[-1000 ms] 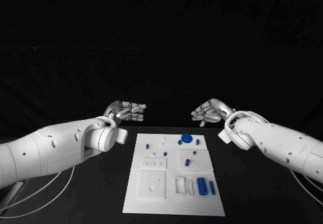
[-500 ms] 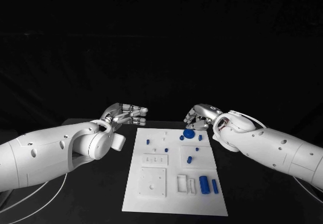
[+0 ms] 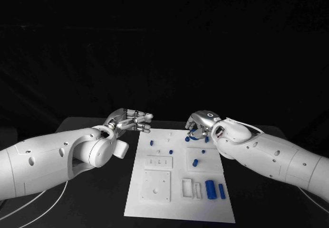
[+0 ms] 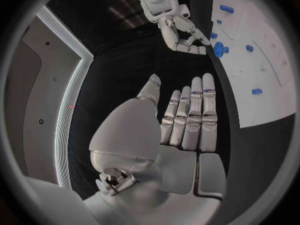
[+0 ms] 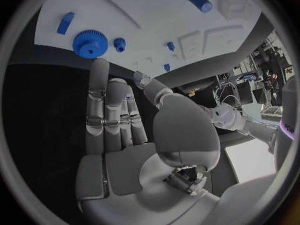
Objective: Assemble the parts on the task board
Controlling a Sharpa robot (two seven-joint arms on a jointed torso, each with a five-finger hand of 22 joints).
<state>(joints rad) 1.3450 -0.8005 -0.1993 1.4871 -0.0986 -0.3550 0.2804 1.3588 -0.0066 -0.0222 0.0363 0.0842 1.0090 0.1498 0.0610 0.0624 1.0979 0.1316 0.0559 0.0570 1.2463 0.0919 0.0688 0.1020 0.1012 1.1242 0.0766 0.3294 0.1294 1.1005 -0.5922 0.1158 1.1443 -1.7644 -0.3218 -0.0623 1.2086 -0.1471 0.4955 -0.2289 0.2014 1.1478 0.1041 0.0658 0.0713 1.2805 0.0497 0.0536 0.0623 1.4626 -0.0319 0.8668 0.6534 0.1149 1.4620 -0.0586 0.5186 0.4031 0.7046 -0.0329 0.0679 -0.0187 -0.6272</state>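
Since a second ago the left arm has drawn back, and the right hand [image 3: 198, 124] has come down from above the table to the far right corner of the task board [image 3: 179, 199], where it now sits just over the blue gear [image 5: 89, 43].

Largest thing on the black table [image 3: 82, 124] is the task board, lying between the two arms, near both hands. The left hand [image 3: 130, 118] hovers just beside its far left corner, off the plate, fingers straight and together in its wrist view, grasping nothing. The right hand is likewise released: its wrist view shows the fingers extended side by side, fingertips [image 5: 99, 67] just short of the gear, not closed on it; contact cannot be told.

Beyond those fingertips, a small blue pinion [image 5: 119, 44] stands just beside the gear. Nearer the robot, well behind the right hand, two blue cylinders [image 3: 215, 189] lie side by side on the board. Smaller blue pegs [image 3: 170, 152] dot the plate between the hands.
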